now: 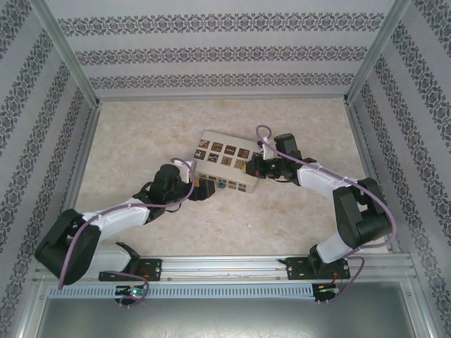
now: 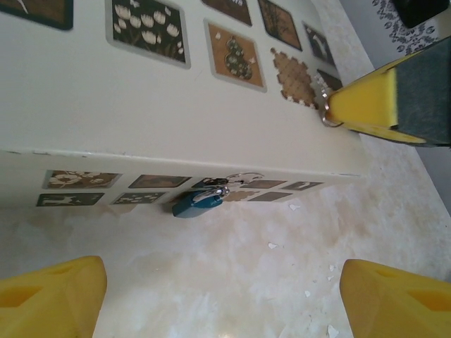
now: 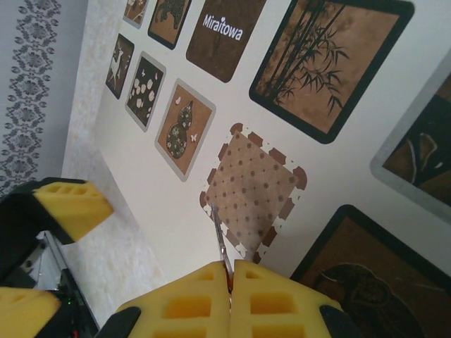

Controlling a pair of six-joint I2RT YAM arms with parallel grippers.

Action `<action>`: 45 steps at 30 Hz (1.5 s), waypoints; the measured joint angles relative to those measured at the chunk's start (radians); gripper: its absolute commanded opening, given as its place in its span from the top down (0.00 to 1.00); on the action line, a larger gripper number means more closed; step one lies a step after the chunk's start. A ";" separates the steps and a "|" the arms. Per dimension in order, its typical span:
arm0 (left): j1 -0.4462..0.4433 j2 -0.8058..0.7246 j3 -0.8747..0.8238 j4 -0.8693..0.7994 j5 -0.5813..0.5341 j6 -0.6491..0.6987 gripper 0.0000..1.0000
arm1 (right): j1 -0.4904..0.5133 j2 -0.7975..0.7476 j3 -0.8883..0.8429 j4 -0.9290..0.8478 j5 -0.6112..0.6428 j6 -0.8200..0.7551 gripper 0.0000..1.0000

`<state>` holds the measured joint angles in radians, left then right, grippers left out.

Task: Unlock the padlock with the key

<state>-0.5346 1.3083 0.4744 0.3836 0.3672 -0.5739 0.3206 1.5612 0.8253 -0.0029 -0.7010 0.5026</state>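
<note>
The padlock (image 2: 194, 203), small with a blue body and a silver shackle, hangs on the front side wall of the white box (image 2: 141, 105). My left gripper (image 2: 222, 303) is open, its yellow fingers (image 2: 49, 296) spread wide on the near side of the padlock and apart from it. My right gripper (image 3: 231, 267) is shut on the key (image 3: 220, 239), a thin metal blade sticking out over the box's tiled top. In the top view the left gripper (image 1: 203, 186) is at the box's near side and the right gripper (image 1: 248, 166) is over its right end.
The white box (image 1: 222, 165) carries brown patterned tiles on its top and sides. Small white flakes (image 2: 271, 246) lie on the marbled table (image 1: 282, 218). Patterned walls enclose the table on three sides, with a metal rail (image 1: 225, 266) along the near edge.
</note>
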 measured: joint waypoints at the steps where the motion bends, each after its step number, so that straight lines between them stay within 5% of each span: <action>1: 0.000 0.027 0.000 0.029 0.000 -0.011 0.14 | -0.005 0.005 0.000 0.004 -0.011 -0.001 1.00; 22: 0.058 0.328 0.112 0.250 -0.010 -0.059 0.15 | 0.012 0.065 0.002 0.127 -0.076 -0.004 1.00; 45: 0.066 0.089 0.024 0.124 0.026 0.185 0.24 | 0.103 0.153 0.212 0.084 0.002 0.081 1.00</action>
<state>-0.4683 1.3975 0.4988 0.5076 0.3927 -0.3889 0.4236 1.7142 1.0370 0.0807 -0.6987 0.5835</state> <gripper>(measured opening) 0.769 0.049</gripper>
